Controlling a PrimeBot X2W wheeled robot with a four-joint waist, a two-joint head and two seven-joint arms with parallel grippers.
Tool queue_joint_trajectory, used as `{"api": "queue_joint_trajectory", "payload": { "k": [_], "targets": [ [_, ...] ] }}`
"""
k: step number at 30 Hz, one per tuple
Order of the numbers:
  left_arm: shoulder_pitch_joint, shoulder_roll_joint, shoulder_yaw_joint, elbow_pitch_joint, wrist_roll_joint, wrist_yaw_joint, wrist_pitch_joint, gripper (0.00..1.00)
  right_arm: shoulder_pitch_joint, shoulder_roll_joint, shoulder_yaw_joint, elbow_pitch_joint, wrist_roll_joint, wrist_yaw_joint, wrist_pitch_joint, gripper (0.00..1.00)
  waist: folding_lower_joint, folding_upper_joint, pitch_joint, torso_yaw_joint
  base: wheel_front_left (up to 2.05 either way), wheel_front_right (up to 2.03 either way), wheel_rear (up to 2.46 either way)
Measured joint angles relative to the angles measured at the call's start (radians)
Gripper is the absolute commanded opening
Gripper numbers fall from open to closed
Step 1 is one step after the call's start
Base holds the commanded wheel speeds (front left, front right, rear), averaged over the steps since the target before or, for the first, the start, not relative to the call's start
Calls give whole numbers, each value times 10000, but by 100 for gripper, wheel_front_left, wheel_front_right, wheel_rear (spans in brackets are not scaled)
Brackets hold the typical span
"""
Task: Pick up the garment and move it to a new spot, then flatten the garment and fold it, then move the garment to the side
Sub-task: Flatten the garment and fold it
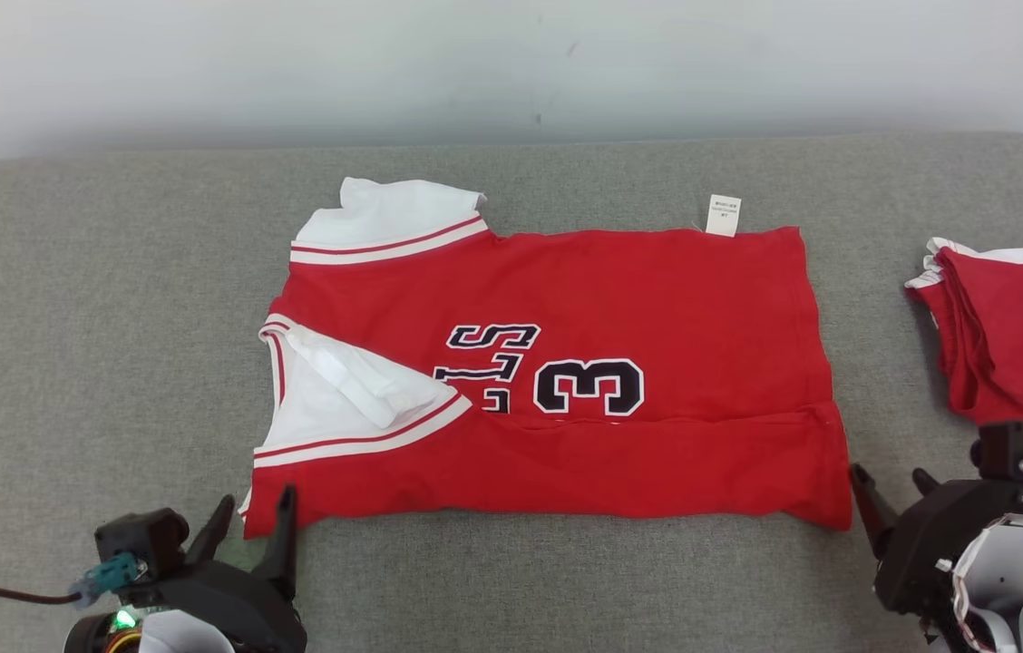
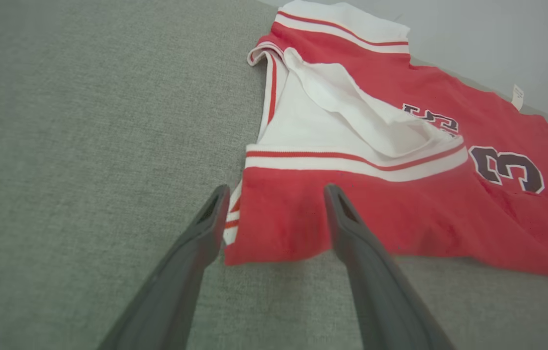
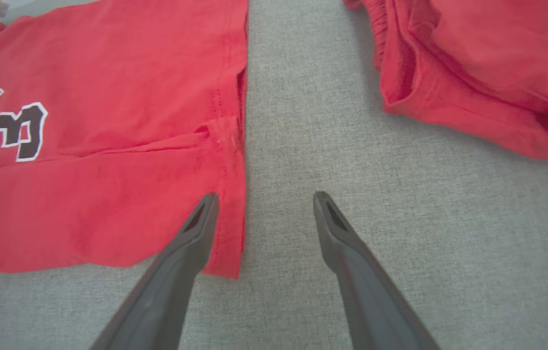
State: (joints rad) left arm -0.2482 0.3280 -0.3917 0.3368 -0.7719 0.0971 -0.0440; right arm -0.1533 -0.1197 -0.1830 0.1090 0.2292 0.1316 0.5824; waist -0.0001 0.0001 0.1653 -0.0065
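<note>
While both claws stand spread wide with nothing held, the left claw [image 1: 256,497] is set at the near collar-end corner of the jersey [image 1: 657,299] and the right claw [image 1: 888,472] at its near hem corner, both close to the near edge of the tabletop [image 1: 94,317]. The jersey is laid lengthwise across the tabletop's middle, with its near long side turned over as a folded strip [image 1: 566,467]. Should only the top layer be pinched at either corner, the strip would likely be pulled open and the fold lost. Were the corners lifted unevenly, the cloth could be skewed. A second red garment [image 1: 1019,336], lying by the right edge, could be snagged by a wide right-hand sweep.
</note>
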Motion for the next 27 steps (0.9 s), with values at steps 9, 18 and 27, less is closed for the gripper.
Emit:
{"api": "queue_joint_trajectory", "payload": {
  "k": [9,18,27],
  "targets": [
    [-82,36,-286,598,464,811,489,100,129,568,23,-209,-518,0,523,100,1,0,69,-157,0,0,0],
    [-501,2,-543,1177,506,752,800,100,-491,675,-194,700,-606,0,669,100,1,0,318,-89,0,0,0],
    [-1068,-104,-763,1714,370,293,1336,45,-739,593,383,1285,-23,-31,1586,100,-1,-3,465,99,0,0,0]
  ]
}}
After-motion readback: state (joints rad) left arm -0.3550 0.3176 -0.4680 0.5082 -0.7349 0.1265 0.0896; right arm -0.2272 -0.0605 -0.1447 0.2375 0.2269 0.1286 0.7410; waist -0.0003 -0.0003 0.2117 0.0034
